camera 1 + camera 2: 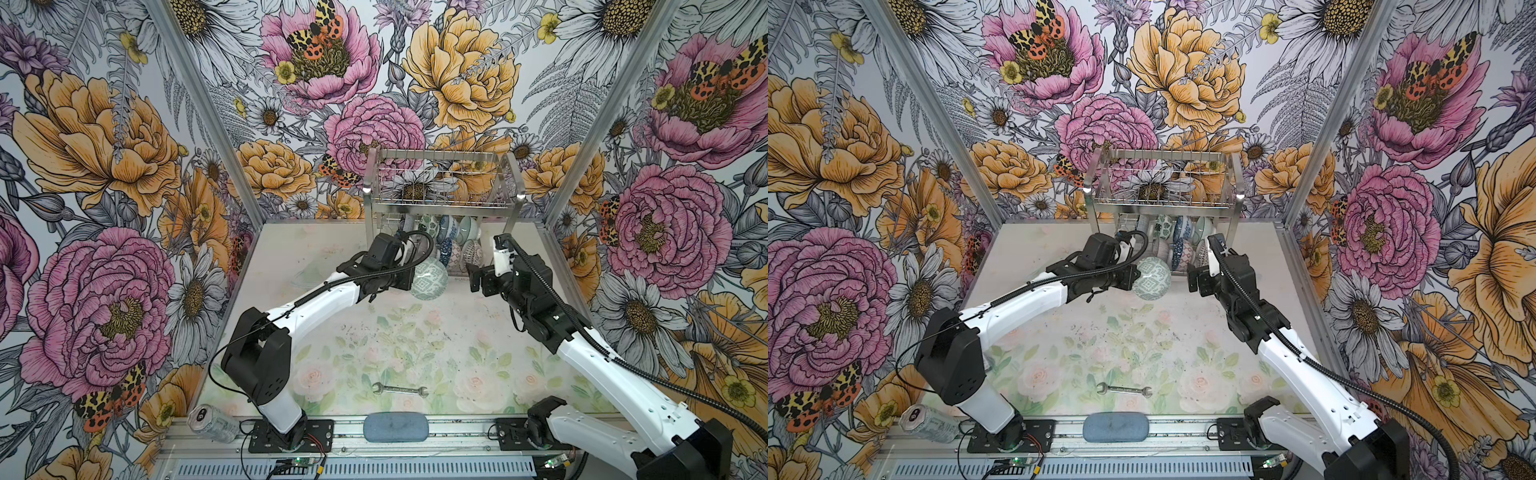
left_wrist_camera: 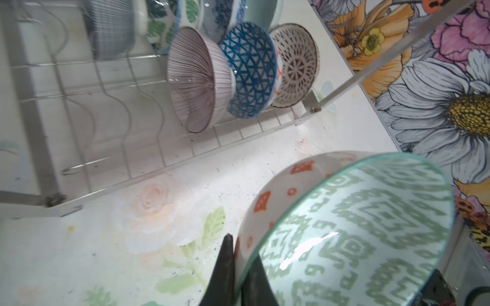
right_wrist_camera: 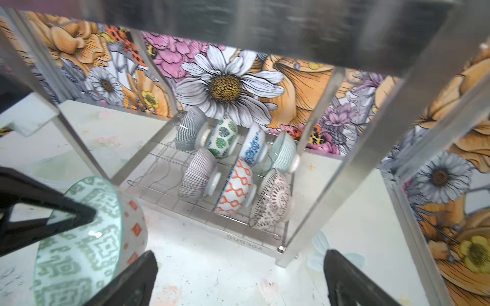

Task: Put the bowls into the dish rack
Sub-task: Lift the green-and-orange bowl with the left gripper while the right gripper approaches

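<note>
A bowl [image 1: 429, 278] [image 1: 1152, 278], green-patterned inside and white with red diamonds outside, hangs on edge above the table just in front of the dish rack [image 1: 440, 164]. My left gripper [image 2: 240, 254] is shut on its rim, one finger inside and one outside. Several other bowls [image 3: 236, 185] [image 2: 249, 69] stand on edge in the right half of the rack's lower tier [image 2: 106, 106]; the wavy slots on its left half are bare. My right gripper [image 3: 240, 254] [image 1: 473, 278] is open and holds nothing, just right of the held bowl [image 3: 79, 238], facing the rack.
A wrench [image 1: 400, 389] lies on the table near the front. A drink can [image 1: 212, 422] lies at the front left corner, and a blue-grey oblong pad [image 1: 395, 426] sits on the front rail. Flowered walls close in three sides.
</note>
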